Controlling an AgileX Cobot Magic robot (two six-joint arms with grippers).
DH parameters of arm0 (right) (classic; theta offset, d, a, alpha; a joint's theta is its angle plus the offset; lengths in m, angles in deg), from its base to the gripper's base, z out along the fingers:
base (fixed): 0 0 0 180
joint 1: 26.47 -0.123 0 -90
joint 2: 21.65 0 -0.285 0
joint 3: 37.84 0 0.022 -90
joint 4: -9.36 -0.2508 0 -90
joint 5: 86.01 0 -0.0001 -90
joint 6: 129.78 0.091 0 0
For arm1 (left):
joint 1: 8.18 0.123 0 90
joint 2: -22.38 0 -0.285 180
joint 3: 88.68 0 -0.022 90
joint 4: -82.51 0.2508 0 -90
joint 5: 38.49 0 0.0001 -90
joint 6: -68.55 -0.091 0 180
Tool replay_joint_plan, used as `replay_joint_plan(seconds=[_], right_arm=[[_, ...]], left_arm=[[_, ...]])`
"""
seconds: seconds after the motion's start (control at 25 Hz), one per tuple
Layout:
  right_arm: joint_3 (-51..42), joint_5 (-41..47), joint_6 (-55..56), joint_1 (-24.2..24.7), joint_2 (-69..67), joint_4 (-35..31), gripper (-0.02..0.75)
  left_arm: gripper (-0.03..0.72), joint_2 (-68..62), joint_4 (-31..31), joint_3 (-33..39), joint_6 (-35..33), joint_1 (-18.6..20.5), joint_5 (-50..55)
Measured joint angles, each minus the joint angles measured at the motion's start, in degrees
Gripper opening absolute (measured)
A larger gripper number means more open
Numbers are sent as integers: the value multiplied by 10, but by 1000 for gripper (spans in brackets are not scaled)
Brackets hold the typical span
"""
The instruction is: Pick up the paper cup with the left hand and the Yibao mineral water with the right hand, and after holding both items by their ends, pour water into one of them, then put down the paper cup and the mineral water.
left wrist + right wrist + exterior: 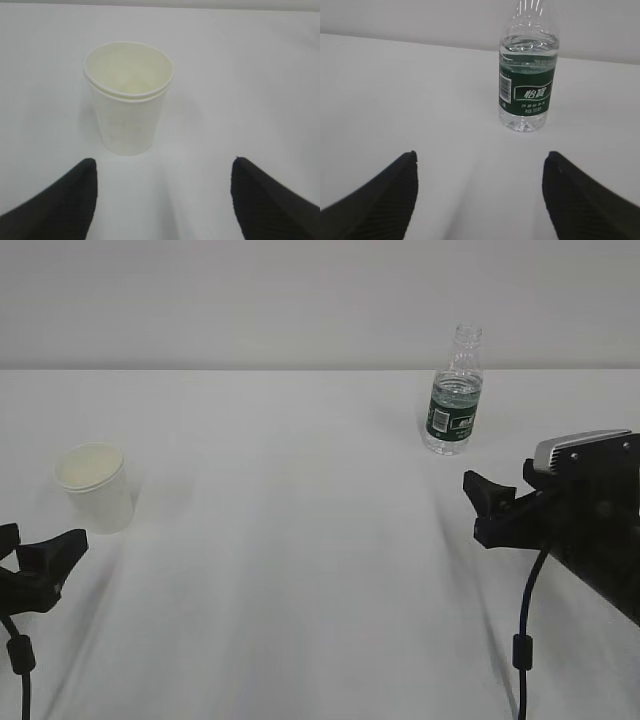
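Though bottle [527, 75] top's cropped, both claws w/ fingers spread.

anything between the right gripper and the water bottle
Nothing: the right wrist view shows only bare white table between the open right gripper and the bottle.

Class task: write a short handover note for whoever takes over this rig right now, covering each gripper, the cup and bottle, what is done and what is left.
Left gripper: open, empty, short of the paper cup.
Right gripper: open, empty, short of the Yibao mineral water.
Cup: upright on the table, left side, looks empty.
Bottle: upright on the right, farther back, uncapped, holding water.
Done: both grippers lined up facing their items.
Left: grasp cup with left, bottle with right, pour, set both down.
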Motion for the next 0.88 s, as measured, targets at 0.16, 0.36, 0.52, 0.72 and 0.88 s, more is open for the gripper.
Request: replay_joint_plan(seconds=[0.16,0.36,0.52,0.72,0.88], right_arm=[[16,0,0,0,-15,-5,589],[31,0,0,0,-27,-12,613],[39,0,0,0,-38,-24,655],[46,0,0,0,-50,-36,659],[53,0,0,0,-54,-56,658]], left_arm=[[593,0,0,0,0,0,0],[593,0,1,0,0,0,0],[593,0,3,0,0,0,0],[593,0,3,0,0,0,0],[593,0,4,0,0,0,0]])
